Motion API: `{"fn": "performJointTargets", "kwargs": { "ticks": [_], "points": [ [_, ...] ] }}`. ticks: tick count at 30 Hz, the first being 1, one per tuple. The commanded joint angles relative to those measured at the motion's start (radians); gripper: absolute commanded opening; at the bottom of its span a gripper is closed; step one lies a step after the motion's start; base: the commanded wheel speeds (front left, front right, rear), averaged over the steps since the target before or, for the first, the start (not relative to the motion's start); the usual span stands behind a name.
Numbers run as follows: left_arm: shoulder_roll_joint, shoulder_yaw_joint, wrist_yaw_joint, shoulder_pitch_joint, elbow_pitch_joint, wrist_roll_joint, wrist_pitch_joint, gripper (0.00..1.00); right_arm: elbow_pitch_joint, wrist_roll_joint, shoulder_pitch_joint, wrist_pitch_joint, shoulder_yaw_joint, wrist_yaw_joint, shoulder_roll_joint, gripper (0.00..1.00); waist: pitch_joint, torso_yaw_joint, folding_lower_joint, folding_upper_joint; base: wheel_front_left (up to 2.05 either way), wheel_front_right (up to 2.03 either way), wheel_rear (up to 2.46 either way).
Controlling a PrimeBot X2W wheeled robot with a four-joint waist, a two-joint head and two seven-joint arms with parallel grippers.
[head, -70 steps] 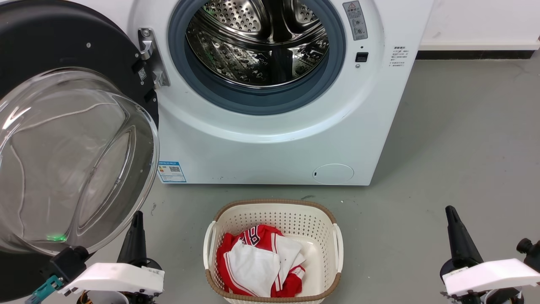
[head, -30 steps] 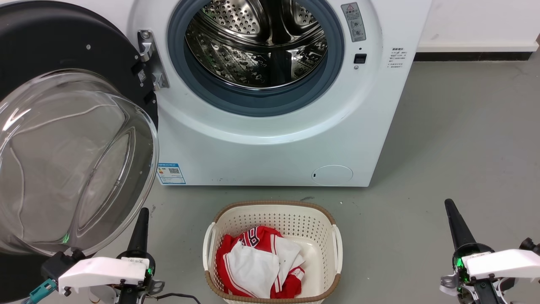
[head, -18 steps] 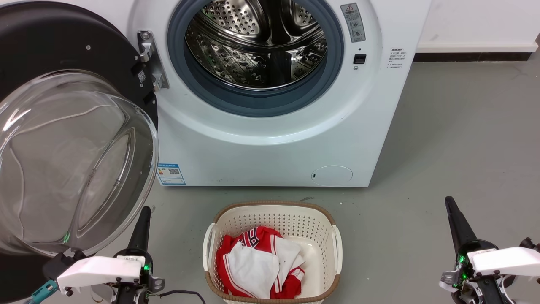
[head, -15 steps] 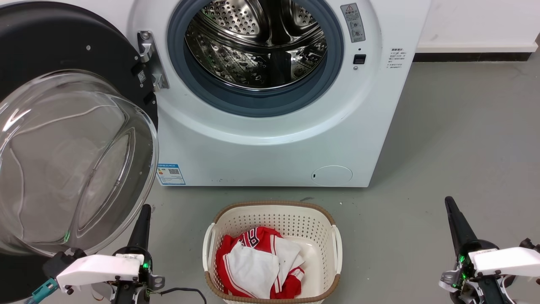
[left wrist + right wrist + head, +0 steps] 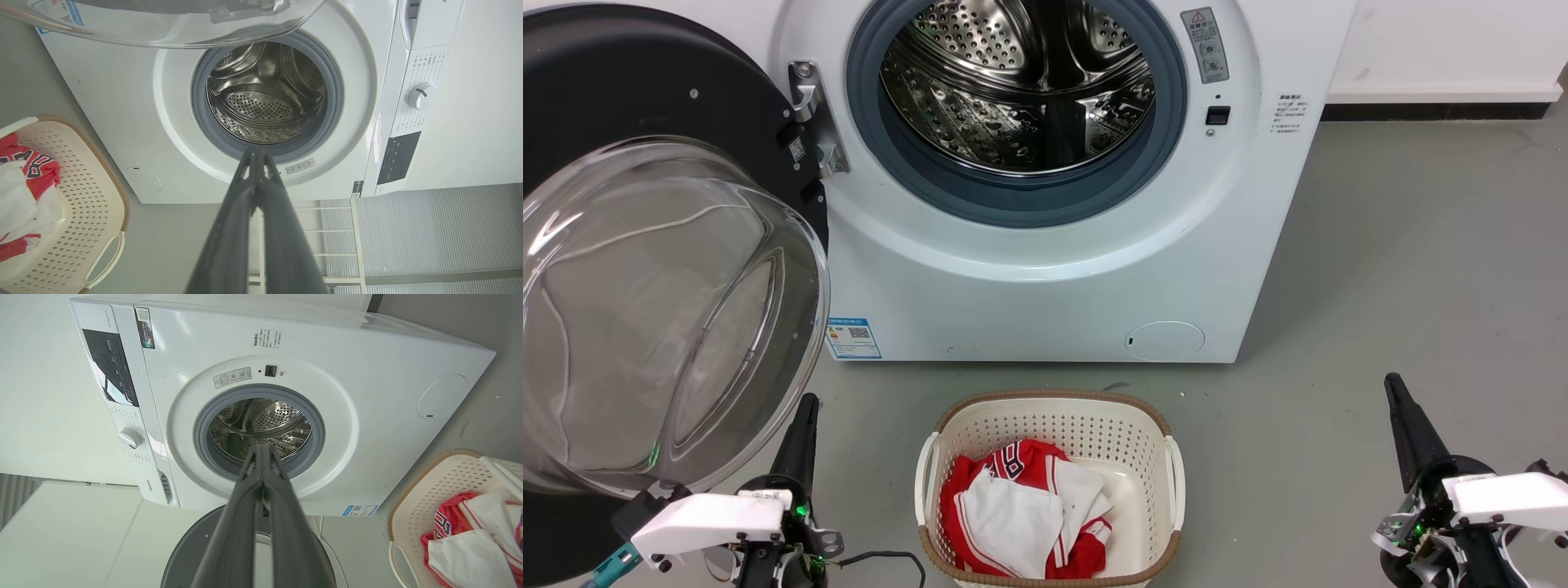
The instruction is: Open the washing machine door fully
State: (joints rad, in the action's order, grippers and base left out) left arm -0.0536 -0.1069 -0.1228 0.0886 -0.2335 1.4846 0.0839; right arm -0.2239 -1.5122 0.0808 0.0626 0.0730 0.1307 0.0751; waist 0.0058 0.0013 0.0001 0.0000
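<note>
The white washing machine (image 5: 1054,269) faces me with its steel drum (image 5: 1021,82) exposed. The washing machine door (image 5: 645,90) is swung out on its hinge to the left of the head view, its clear glass bowl (image 5: 662,318) bulging toward me. My left gripper (image 5: 807,404) is shut and empty, just below the bowl's lower right rim and apart from it. At the lower right, my right gripper (image 5: 1393,385) is shut too, over bare floor. In the left wrist view the shut gripper (image 5: 257,152) points at the drum opening, and so does the right gripper (image 5: 261,447) in its own view.
A cream perforated laundry basket (image 5: 1049,412) holding red and white clothes (image 5: 1021,506) stands on the grey floor in front of the machine, between my grippers. A white wall and dark skirting (image 5: 1437,106) run behind on the right.
Both wrists have turned in the head view, and the left gripper has shifted slightly right. The door and basket have not moved.
</note>
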Motion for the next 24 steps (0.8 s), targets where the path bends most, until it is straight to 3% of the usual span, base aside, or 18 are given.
{"fn": "performJointTargets", "kwargs": {
  "ticks": [1,16,24],
  "points": [
    [0.001,-0.004,-0.006,0.02,-0.003,0.025,0.007,0.0,-0.002,-0.025,0.017,0.008,0.003,0.0,0.0,0.0,0.0,0.0,-0.0001,0.0,0.0,0.0,0.0],
    [0.004,-0.01,-0.01,0.025,-0.014,0.13,0.034,0.0,-0.022,-0.128,0.031,0.028,0.011,0.0,-0.003,0.0,-0.003,-0.001,-0.0001,0.0,0.0,0.0,0.0],
    [0.004,-0.01,-0.01,0.024,-0.014,0.129,0.034,0.0,-0.022,-0.124,0.032,0.032,0.014,0.0,-0.006,0.0,-0.003,-0.001,-0.0001,0.0,0.0,0.0,0.0]
  ]
}}
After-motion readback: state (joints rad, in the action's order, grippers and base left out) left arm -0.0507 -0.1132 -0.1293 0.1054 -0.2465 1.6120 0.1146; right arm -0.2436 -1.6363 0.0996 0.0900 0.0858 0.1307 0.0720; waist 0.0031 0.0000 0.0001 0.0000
